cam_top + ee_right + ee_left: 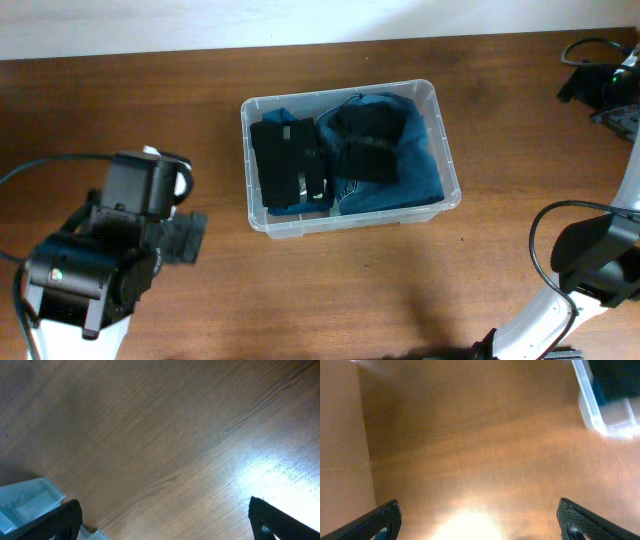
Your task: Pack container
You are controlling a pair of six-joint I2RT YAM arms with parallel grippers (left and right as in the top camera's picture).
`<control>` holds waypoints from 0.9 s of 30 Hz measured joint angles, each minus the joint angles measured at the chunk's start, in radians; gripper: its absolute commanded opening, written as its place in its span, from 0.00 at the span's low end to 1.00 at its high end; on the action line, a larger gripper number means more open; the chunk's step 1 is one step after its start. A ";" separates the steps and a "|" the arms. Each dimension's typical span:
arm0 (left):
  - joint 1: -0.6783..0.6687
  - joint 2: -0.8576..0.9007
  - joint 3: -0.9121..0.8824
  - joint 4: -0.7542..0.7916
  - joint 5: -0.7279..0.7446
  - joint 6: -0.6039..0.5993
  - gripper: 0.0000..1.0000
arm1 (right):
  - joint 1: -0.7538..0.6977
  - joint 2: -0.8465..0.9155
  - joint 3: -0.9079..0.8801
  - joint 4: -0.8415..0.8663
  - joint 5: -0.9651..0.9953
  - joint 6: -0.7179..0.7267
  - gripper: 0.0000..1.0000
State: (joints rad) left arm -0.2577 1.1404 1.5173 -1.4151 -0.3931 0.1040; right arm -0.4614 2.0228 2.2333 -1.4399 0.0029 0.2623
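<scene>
**A:** Where is the container (352, 221), and how does it lie?

**B:** It stands in the middle of the table (150, 100), its long axis running from one arm's side to the other. Blue denim (415, 165) fills most of it, with a black folded piece (290, 160) on top at the end towards the left arm.

**A:** And the grippers?

**B:** The left gripper (478, 505) hovers off that same short end, near but not touching, its fingers spread wide with only bare wood between them. In its wrist view a corner of the container shows ahead and to the right. The right gripper (165, 502) is also spread and empty. One container corner sits just beside its left finger in its wrist view.

**A:** Which arm is nearer?

**B:** I can't say for sure, since overhead the right gripper's tips aren't clear. I'd judge each arm faces a short end, so any reach goes in along the long axis. I see nothing loose beside the container left to pack.
</scene>
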 measured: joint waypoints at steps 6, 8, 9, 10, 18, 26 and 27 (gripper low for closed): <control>0.204 -0.170 -0.318 0.478 0.123 0.063 0.99 | 0.000 0.000 0.000 0.000 0.000 0.000 0.99; 0.255 -0.236 -0.442 0.644 0.190 0.086 0.99 | 0.000 0.000 0.000 0.000 0.000 0.000 0.98; 0.274 -0.273 -0.510 0.721 0.224 0.095 0.99 | 0.000 0.000 0.000 0.000 0.000 0.000 0.98; 0.286 -0.310 -0.579 0.801 0.255 0.101 0.99 | 0.000 0.000 0.000 0.000 0.000 0.000 0.99; 0.293 -0.578 -1.083 1.331 0.420 0.116 0.99 | 0.000 0.000 0.000 0.000 0.000 0.000 0.99; 0.293 -0.814 -1.384 1.453 0.476 0.101 0.99 | 0.000 0.000 0.000 -0.001 0.000 0.000 0.99; 0.293 -0.842 -1.404 1.454 0.477 0.101 0.99 | 0.000 0.000 0.000 0.000 0.000 0.000 0.98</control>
State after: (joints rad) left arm 0.0349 0.2985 0.1131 0.0391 0.0837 0.2050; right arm -0.4618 2.0228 2.2333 -1.4399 0.0025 0.2626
